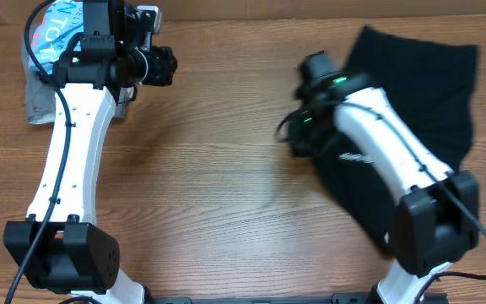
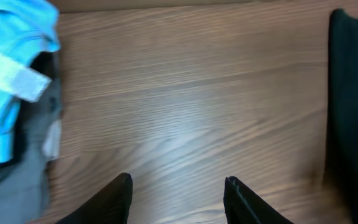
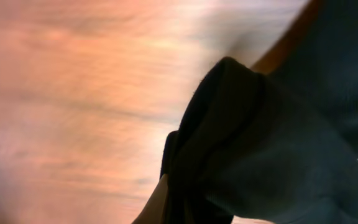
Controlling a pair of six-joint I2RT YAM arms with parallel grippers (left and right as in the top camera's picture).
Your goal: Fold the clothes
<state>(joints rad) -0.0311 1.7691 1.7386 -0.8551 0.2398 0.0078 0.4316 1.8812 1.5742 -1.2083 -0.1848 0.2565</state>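
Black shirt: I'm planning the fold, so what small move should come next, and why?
Probably drag the shirt left toward the middle of the table: it lies bunched on the right side, fabric is gathered at the right gripper, and the open left gripper hovers far off.

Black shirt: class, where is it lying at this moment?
In the overhead view the black shirt lies on the right side, partly under the right arm, well apart from the blue garment at far left.
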